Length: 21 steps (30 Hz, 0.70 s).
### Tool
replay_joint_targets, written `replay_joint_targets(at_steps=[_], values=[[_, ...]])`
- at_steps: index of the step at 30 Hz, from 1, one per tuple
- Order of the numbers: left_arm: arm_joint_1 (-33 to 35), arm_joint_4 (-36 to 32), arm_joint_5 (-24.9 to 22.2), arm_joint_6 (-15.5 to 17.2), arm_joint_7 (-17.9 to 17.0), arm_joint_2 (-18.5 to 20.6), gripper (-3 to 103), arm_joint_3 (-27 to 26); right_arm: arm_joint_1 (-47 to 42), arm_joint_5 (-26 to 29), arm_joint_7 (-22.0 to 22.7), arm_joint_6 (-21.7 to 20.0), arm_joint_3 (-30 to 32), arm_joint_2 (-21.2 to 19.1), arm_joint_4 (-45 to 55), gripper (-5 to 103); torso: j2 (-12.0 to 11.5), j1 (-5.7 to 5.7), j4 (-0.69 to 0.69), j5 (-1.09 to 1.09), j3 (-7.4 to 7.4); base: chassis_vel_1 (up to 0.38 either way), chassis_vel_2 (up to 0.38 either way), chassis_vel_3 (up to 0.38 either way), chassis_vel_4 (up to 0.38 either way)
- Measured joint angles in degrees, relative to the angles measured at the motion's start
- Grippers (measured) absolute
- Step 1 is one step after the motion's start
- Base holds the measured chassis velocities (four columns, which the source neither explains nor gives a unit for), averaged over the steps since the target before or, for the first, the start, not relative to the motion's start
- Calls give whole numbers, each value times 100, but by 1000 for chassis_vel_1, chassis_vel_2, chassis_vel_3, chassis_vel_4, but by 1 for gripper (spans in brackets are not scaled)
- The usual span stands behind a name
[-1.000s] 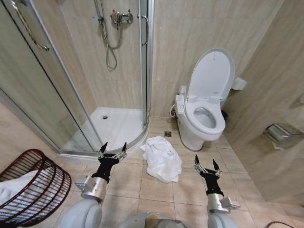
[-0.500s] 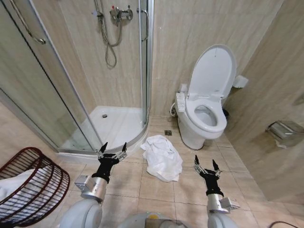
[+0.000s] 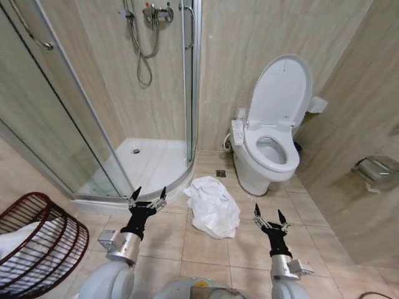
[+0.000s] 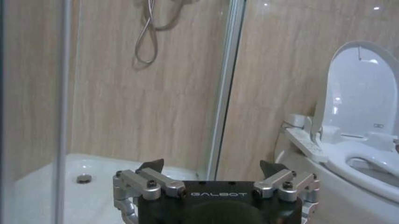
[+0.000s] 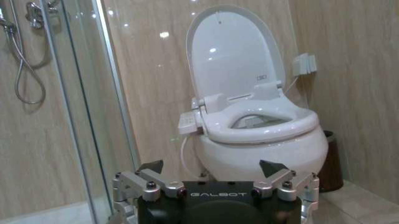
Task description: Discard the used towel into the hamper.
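Left gripper (image 3: 148,198): held raised ahead of the base, jaws spread apart, nothing gripped.
Right gripper (image 3: 270,218): held low, jaws apart, empty.
Hamper (image 3: 38,251): on the floor at the near left; white cloth already inside.
Towel (image 3: 214,206): crumpled on the tiles between the grippers, short of the toilet (image 3: 268,149).
Advice: the heap is best pinched at a raised fold, from above.

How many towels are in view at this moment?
2: one crumpled white towel on the floor tiles between shower and toilet, and one white towel inside the hamper at the robot's left. More may lie hidden beneath it.
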Motion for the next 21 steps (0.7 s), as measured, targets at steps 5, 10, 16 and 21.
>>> replay_joint_targets(at_steps=[5,10,16,21], values=[[0,0,0,0,0,0,100,0,39,0,-43,109,1,0,-88,100,0,1,0,-2,1,-157,162,175,-162],[-1,0,0,0,0,0,100,0,96,-5,-257,285,0,0,-318,100,14,7,1,0,11,-204,208,211,-205],[-2,0,0,0,0,-1,100,0,497,221,-353,-474,-32,-1,-982,100,27,12,-1,-1,20,-119,119,108,-67],[-1,0,0,0,0,2,100,0,1055,522,-410,-1273,-134,-144,-1662,100,37,12,-1,-2,23,7,-13,-69,1]])
